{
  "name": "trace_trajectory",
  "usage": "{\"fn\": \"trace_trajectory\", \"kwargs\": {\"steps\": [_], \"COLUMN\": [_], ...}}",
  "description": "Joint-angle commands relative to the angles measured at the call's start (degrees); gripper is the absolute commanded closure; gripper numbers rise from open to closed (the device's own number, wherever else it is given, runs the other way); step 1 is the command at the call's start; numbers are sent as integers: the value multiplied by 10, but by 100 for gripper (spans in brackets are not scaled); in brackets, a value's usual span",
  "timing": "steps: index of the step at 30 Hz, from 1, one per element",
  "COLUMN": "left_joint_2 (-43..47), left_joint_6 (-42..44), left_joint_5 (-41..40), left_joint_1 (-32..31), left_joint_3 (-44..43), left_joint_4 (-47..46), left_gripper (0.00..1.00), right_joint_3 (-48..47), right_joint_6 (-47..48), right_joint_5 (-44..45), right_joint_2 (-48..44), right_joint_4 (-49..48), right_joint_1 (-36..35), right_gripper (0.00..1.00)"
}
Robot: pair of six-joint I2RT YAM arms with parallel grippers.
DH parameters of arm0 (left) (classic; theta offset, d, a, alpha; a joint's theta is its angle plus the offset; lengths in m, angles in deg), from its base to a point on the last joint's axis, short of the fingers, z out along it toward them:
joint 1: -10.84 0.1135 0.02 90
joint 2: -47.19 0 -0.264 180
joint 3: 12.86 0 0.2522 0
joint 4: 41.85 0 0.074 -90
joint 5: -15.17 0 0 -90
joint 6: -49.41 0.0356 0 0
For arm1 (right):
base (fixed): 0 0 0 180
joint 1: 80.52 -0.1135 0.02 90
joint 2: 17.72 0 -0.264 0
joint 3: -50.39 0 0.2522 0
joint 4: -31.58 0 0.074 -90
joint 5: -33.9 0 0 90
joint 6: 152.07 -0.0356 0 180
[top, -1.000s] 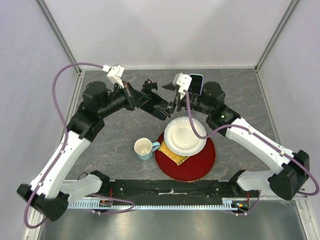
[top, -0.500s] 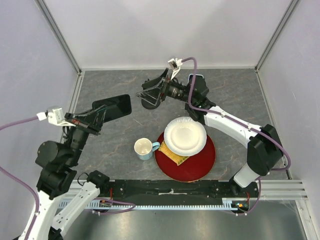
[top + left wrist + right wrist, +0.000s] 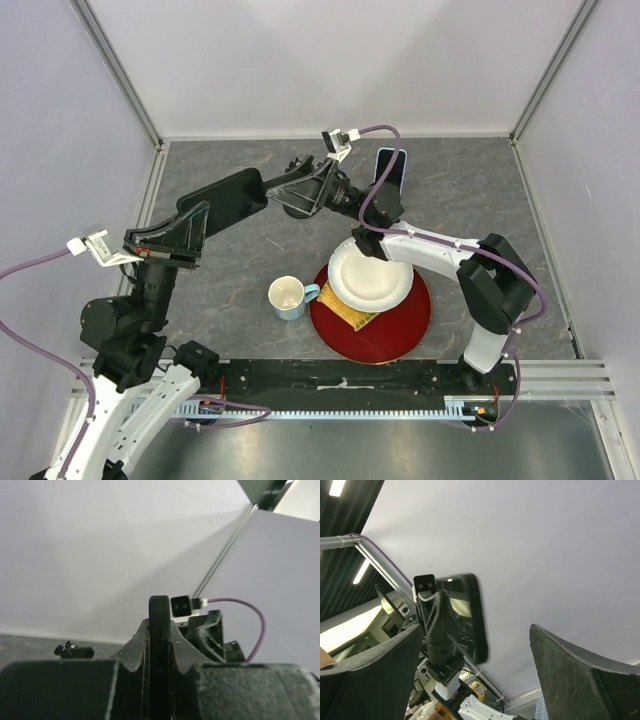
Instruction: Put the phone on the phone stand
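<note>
My left gripper (image 3: 192,222) is shut on a black phone (image 3: 228,198) and holds it high above the table's left half. In the left wrist view the phone (image 3: 159,645) shows edge-on, clamped between the jaws. My right gripper (image 3: 292,186) is open and empty, pointing left toward the phone; its wrist view shows the phone (image 3: 472,615) in the left gripper. A black stand (image 3: 300,206) sits on the table, partly hidden under the right gripper. A second phone in a light-blue case (image 3: 390,168) stands at the back.
A white bowl (image 3: 370,272) rests on a red plate (image 3: 405,322) at centre front, with a yellow item (image 3: 352,316) under the bowl's edge. A light-blue mug (image 3: 287,296) stands left of the plate. Walls enclose the table on three sides.
My left arm has swung the black phone to the left. The right gripper has shifted slightly left.
</note>
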Motion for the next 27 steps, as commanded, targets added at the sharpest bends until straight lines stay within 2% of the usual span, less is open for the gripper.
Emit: {"fn": "trace_trajectory", "kwargs": {"steps": [1,12,22,24,25,27], "left_joint_2": [-4,-60,-50,-46,-45,-42], "left_joint_6": [-45,-89,-119,-131,-136,-139], "left_joint_5": [8,27,37,35,36,41], "left_joint_1": [1,0,0,0,0,0], "left_joint_3": [8,36,89,102,105,112], "left_joint_4": [-143,-243,-255,-255,-256,-254], "left_gripper": [98,98,98,98,98,98], "right_joint_3": [-15,-43,-42,-43,-43,-45], "right_joint_6": [-46,-70,-94,-103,-107,-109], "right_joint_5": [11,1,2,2,1,0], "right_joint_2": [19,41,45,46,47,48], "right_joint_4": [-81,-136,-165,-178,-183,-192], "right_joint_1": [-4,-30,-26,-25,-24,-24], "right_gripper": [8,31,54,70,85,100]}}
